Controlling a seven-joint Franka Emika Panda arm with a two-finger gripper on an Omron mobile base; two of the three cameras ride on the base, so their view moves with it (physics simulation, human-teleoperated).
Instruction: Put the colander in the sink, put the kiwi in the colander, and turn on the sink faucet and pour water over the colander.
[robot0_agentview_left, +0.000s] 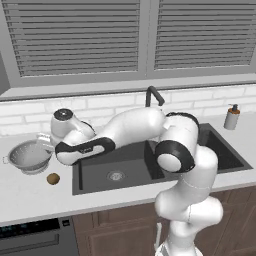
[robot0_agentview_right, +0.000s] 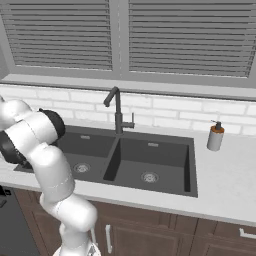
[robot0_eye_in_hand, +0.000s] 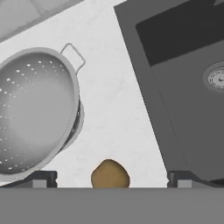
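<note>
On the counter left of the dark grey sink, open-jawed gripper hovers above brown oval kiwi, beside silvery perforated colander.

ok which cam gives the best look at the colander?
Hand view: the colander is large there, with its perforations and one loop handle clear, standing on the counter. The left base view shows it small, beside the arm. The right base view adds nothing on it.

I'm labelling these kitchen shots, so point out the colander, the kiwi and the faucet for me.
colander (robot0_eye_in_hand: 35, 109), hand view, on its perforated inner wall.
kiwi (robot0_agentview_left: 53, 178), left base view, on the middle of the fruit.
faucet (robot0_agentview_right: 118, 116), right base view, on its upright stem.
</note>
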